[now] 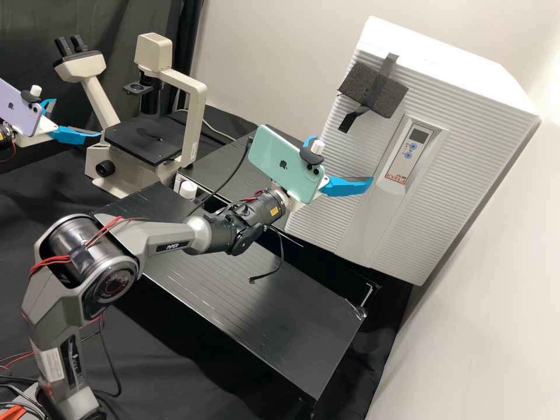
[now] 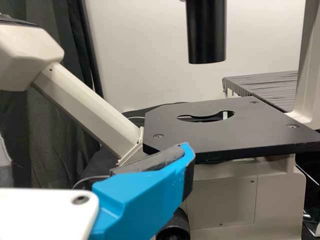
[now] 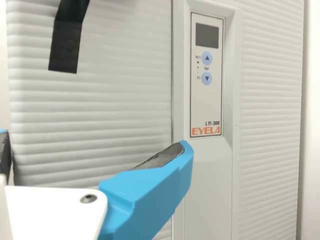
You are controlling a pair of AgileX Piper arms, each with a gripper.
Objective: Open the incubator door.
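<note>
The incubator (image 1: 402, 35), a white cabinet with a finely ribbed front, stands tilted in the upper right of the frame, its door (image 1: 461, 175) closed. A dark foam pad (image 1: 382, 96) is fixed near the door's upper left edge by black tape (image 1: 388, 64) (one strip end hangs loose below it). A control panel (image 1: 408, 151), with a small dark display and two blue buttons, sits in a raised band down the front. The right hand (image 1: 341, 163) is at the centre right of the frame, in front of the door; its two blue fingers stand wide apart with nothing between them (whether either one touches the door, I cannot tell). A pale green phone (image 1: 280, 160) is mounted on that arm. The left hand (image 1: 76, 118) is at the left edge of the frame, beside a cream microscope (image 1: 131, 181), its blue fingers also spread and holding nothing; a lilac phone (image 1: 20, 111) is mounted there. The microscope's flat black stage (image 1: 140, 143) has a shaped opening. The black worktop (image 1: 251, 303) slants across the lower middle, beneath the right arm.
</note>
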